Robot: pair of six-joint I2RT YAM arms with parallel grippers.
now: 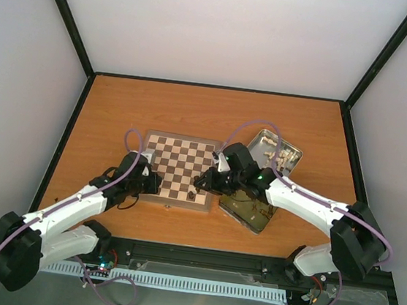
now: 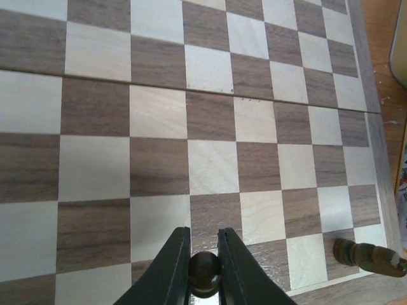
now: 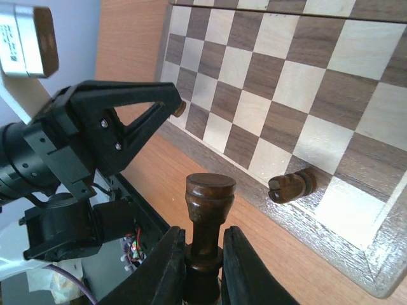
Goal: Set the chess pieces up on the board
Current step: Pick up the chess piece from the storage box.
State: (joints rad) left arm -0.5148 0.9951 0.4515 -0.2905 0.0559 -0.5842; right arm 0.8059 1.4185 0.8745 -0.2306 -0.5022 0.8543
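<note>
**Both grippers hold dark pieces; board nearly bare**

Closest in, the left gripper (image 2: 203, 238) has its fingers pinched tight on a dark pawn (image 2: 205, 272), with the round head showing between the tips. It sits low over the near left corner of the chessboard (image 1: 177, 157). The right gripper (image 3: 203, 235) is clamped on a dark flat-topped piece (image 3: 210, 190), held upright by its stem beside the board's near edge, towards the right. Whether either piece's base touches the wood, I cannot tell.

Just past the right gripper, a dark piece (image 3: 292, 186) stands upright in the board's nearest row. Nothing else shows on the squares: no other piece stands upright on the board in any view.

To the right of the board, near the right arm, sits a dark tray (image 1: 245, 205); its contents are too small to make out. Farther right and back, an open metal tin (image 1: 264, 139) holds several cream pieces (image 1: 282, 158) in a loose heap.

My judgement is that the set-up has barely begun. Two dark pieces are in hand and not yet placed, and one already stands on the board. The cream set is untouched, and both back ranks and both pawn rows are still to be filled.
</note>
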